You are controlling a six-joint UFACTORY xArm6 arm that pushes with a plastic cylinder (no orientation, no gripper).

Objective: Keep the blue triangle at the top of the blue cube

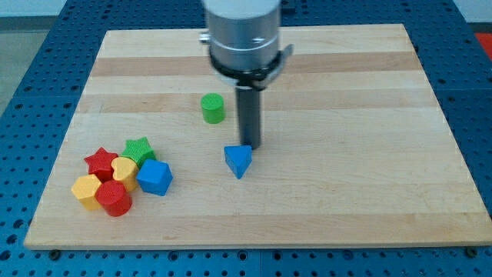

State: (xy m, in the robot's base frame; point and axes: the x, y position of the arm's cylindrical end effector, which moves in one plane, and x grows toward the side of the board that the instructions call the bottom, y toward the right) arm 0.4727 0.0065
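The blue triangle (pixel 238 161) lies near the middle of the desk (pixel 369 192), well to the view's right of the blue cube (pixel 155 177) and only slightly higher in the view. My tip (pixel 249 145) sits at the triangle's upper right edge, touching it or just beside it; I cannot tell which. There are no fingers on this arm, only the rod, so nothing is held. The cube sits at the right end of a tight cluster: a green star (pixel 139 149) just above it, then a red star (pixel 100 162), a yellow heart (pixel 124 169), a yellow block (pixel 86 191) and a red cylinder (pixel 114 198). A green cylinder (pixel 213 108) stands apart, above and between triangle and cube. By my judgement the triangle has to travel left and a little up. To do that well, I would bring the tip round to the triangle's right side, push through its centre so it does not spin off, and stop short of the green star.
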